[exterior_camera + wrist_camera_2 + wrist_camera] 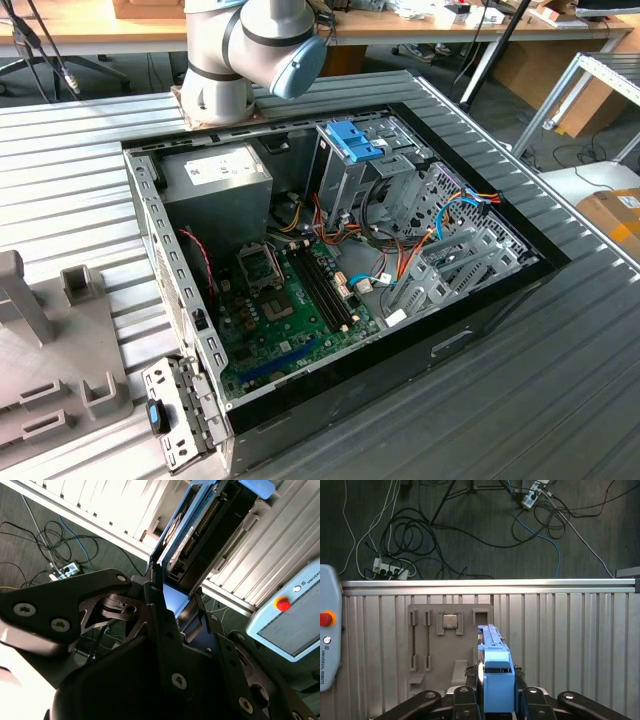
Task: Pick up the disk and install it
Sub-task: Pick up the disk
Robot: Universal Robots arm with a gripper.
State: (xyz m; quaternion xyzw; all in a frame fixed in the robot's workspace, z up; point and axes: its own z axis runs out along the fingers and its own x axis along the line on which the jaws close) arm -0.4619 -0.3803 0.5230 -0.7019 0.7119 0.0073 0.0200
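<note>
The disk (pixel 200 530) is a flat black drive with blue rails, standing on edge between my gripper's (pixel 177 605) black fingers (pixel 155 600), which are shut on it. In the first wrist view the disk (pixel 496 680) shows edge-on with its blue tab toward the camera, and the gripper (pixel 496 672) clamps it from both sides. It hangs above the ribbed metal table, just beside the grey fixture plate (pixel 445 645). In the exterior view the arm's base (pixel 240 50) stands behind the open computer case (pixel 150 230).
Inside the case are a motherboard (pixel 290 300), a grey power supply (pixel 215 180) and a tall metal cage topped by a blue clip (pixel 350 140). A grey fixture (pixel 50 350) lies at the exterior view's left. A teach pendant (pixel 327 630) rests on the table edge; cables cover the floor.
</note>
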